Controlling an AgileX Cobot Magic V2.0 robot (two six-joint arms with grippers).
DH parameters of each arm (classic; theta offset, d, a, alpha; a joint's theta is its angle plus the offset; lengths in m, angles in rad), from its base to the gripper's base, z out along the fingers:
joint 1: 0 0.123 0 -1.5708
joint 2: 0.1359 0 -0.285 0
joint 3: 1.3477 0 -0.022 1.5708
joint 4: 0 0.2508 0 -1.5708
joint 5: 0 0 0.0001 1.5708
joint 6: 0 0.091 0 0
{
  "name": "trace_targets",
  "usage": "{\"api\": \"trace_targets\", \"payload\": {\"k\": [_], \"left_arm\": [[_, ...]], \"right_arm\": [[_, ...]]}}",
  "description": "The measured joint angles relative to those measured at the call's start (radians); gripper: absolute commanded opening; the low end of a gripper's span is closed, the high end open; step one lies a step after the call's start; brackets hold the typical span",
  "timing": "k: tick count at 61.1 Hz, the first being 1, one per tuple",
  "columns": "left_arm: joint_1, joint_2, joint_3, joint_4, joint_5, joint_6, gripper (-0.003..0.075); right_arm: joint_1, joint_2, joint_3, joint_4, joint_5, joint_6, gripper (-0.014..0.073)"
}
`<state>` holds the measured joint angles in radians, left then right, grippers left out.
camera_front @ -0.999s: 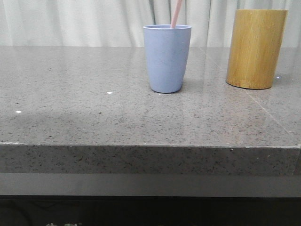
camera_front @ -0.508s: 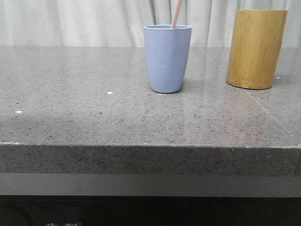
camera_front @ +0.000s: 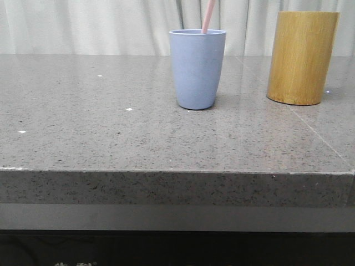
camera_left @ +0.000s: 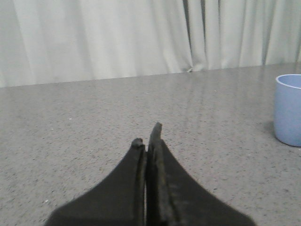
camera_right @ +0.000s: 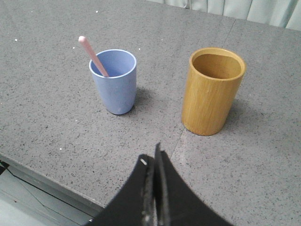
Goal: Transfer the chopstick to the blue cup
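The blue cup (camera_front: 197, 67) stands upright on the grey stone table at centre back; it also shows in the right wrist view (camera_right: 114, 80) and at the edge of the left wrist view (camera_left: 289, 109). A pale pink chopstick (camera_front: 208, 15) stands in it, leaning on the rim, and shows in the right wrist view (camera_right: 93, 56). My left gripper (camera_left: 147, 135) is shut and empty, low over the table, well to the cup's left. My right gripper (camera_right: 153, 155) is shut and empty, raised near the table's front edge, apart from both cups.
A taller yellow-brown bamboo cylinder (camera_front: 302, 56) stands upright to the right of the blue cup; in the right wrist view (camera_right: 213, 90) it looks empty inside. White curtains hang behind the table. The table's front edge (camera_front: 177, 172) runs across the front view.
A faint shadow on the table's left side has faded away. The cup, the chopstick and the bamboo cylinder have not moved.
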<state>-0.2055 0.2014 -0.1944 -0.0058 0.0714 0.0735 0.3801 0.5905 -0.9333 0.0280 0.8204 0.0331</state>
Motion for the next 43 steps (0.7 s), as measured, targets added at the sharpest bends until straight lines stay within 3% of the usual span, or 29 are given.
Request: {"api": "trace_targets", "payload": {"k": [16,43], "left_arm": [[0.084,-0.190,0.198,-0.129,-0.034,0.000,-0.0019],[0.086,-0.205,0.198,-0.155,-0.029,0.000,-0.0019]], "right_arm": [[0.000,0.000,0.000,0.000,0.000,0.001,-0.0067],[0.000,0.000,0.001,0.000,0.000,0.001,-0.0067]]}}
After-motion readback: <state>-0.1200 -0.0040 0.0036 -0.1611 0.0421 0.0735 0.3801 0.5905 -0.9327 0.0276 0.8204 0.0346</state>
